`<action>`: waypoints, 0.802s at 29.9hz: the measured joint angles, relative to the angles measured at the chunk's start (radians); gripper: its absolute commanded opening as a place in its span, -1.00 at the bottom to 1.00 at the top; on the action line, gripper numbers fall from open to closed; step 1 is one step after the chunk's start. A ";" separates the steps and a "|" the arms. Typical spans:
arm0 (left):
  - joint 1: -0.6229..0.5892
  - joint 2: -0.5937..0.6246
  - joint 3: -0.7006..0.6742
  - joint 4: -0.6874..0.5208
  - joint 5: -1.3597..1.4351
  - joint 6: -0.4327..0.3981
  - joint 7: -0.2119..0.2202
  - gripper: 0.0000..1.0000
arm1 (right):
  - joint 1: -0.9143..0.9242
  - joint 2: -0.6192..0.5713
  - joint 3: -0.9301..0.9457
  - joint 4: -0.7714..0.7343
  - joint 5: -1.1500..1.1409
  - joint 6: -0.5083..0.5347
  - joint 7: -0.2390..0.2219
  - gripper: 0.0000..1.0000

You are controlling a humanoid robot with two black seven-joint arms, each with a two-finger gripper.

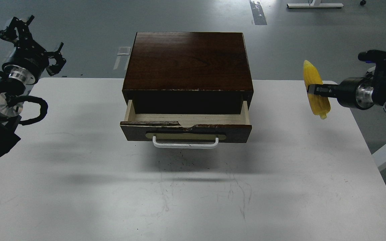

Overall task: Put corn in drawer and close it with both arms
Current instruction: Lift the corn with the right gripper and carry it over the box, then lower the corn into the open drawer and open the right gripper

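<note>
The yellow corn (pixel 314 78) hangs in the air at the right, held upright with its point up, well above the white table. My right gripper (pixel 313 90) is shut on its middle. The dark brown drawer (pixel 185 130) stands pulled open at the front of the cabinet (pixel 188 60), showing its pale wood inside, with the white bar handle (pixel 185 144) facing me. The corn is to the right of the drawer and apart from it. My left gripper (pixel 28 36) is raised at the far left, off the table's back corner, its fingers spread and empty.
The white table (pixel 193 187) holds the cabinet at its middle back. A chair base (pixel 380 67) and a white desk edge stand on the grey floor beyond the right side. The table's right edge lies under my right arm.
</note>
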 measured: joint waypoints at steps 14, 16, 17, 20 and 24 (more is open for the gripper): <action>0.005 0.056 0.003 -0.011 0.032 0.000 0.005 0.96 | 0.296 0.129 -0.006 0.220 -0.397 0.009 0.011 -0.84; 0.006 0.059 0.003 -0.011 0.032 0.000 0.004 0.96 | 0.327 0.162 -0.007 0.258 -0.470 0.010 0.013 -0.84; 0.006 0.060 0.003 -0.012 0.032 0.000 0.004 0.96 | 0.344 0.183 -0.008 0.276 -0.513 0.010 0.014 -0.84; 0.007 0.061 0.004 -0.011 0.032 0.000 0.003 0.96 | 0.383 0.240 -0.011 0.303 -0.611 0.009 0.035 -0.84; 0.006 0.062 0.003 -0.012 0.032 0.000 0.001 0.96 | 0.388 0.285 -0.009 0.313 -0.677 0.007 0.086 -0.91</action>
